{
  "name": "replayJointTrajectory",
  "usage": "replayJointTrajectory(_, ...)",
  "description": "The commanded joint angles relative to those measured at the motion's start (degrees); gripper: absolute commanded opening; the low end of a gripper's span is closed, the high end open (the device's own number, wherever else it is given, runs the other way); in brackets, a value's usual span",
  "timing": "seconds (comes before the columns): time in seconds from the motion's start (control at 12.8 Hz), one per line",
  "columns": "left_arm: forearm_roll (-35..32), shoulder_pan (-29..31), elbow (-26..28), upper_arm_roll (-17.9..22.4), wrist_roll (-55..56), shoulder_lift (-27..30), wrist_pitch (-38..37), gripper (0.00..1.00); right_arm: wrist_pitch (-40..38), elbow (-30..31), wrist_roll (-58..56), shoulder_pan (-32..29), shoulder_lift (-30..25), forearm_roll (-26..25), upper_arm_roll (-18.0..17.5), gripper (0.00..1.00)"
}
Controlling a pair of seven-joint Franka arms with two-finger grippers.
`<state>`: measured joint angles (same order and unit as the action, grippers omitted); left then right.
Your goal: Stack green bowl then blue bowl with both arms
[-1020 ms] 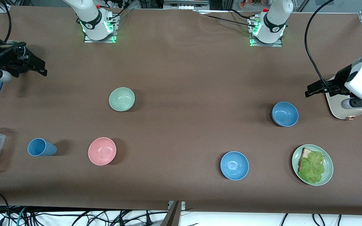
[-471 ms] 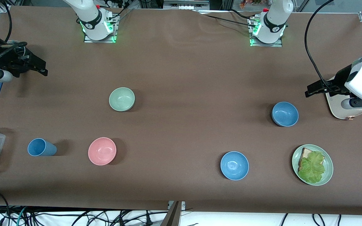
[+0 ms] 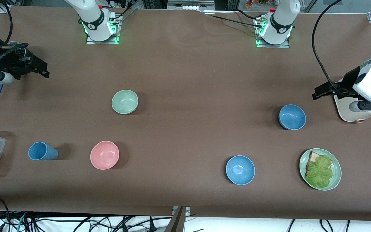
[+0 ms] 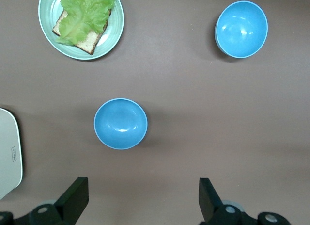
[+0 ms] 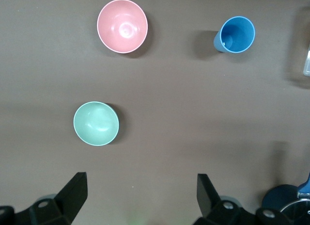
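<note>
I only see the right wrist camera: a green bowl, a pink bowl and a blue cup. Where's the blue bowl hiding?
Observer: Two sit toward the left arm's end; the duller blue bowl is farther from the front camera than the brighter blue bowl.
Operator: Anything beside them?
Observer: A green plate with bread and lettuce, beside the brighter one.
Operator: Where's the left gripper?
Observer: The left gripper hangs open and empty over that end of the table.

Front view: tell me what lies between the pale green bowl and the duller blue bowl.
Nothing: in the front view only bare brown table lies between the small pale mint-green bowl and the duller medium-blue bowl.
</note>
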<state>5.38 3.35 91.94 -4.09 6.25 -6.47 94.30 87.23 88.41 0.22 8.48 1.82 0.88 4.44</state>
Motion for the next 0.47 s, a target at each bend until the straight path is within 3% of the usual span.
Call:
replayJointTrajectory(0.0,-1.34,-0.28,-1.76,-0.04,-1.07,-0.74,-1.22,1.00,-1.19,-1.66,0.22,-0.13,0.46,-0.36,-0.40,1.00)
replayJointTrajectory(0.39,-1.25,-0.28,-1.77,-0.04,-1.07,-0.74,-1.22,1.00,-0.31,-1.66,-0.04,0.05,1.34,-0.09,-0.48,1.00)
